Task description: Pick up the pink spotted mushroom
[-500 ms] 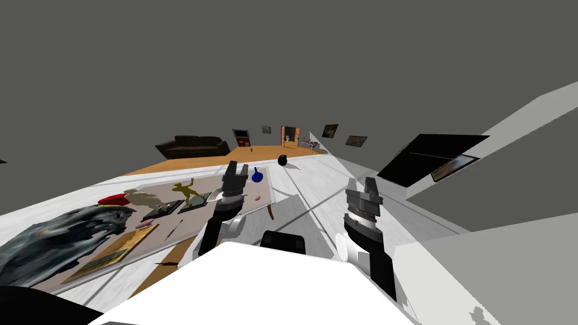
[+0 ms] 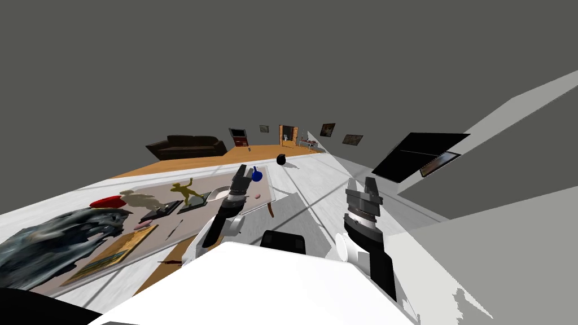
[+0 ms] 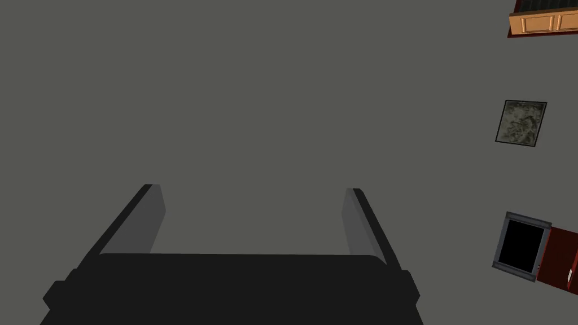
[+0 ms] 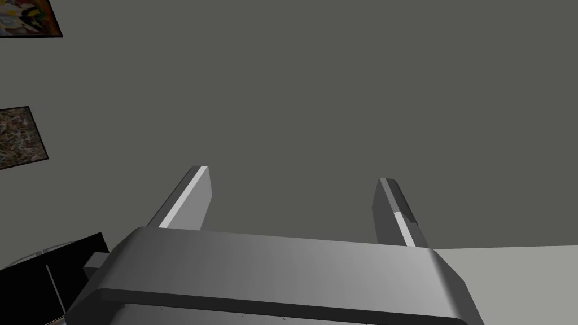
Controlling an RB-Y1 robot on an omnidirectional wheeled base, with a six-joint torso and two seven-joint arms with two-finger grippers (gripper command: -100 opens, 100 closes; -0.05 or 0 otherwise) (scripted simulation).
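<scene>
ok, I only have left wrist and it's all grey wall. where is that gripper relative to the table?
Observer: In the head view the left gripper is raised over the right end of the table.
Operator: mushroom?
Observer: A small pink thing, likely the mushroom, lies on the table near its right edge, just right of that arm.
Operator: anything close to it?
Observer: A blue vase stands just beyond it, next to the gripper.
</scene>
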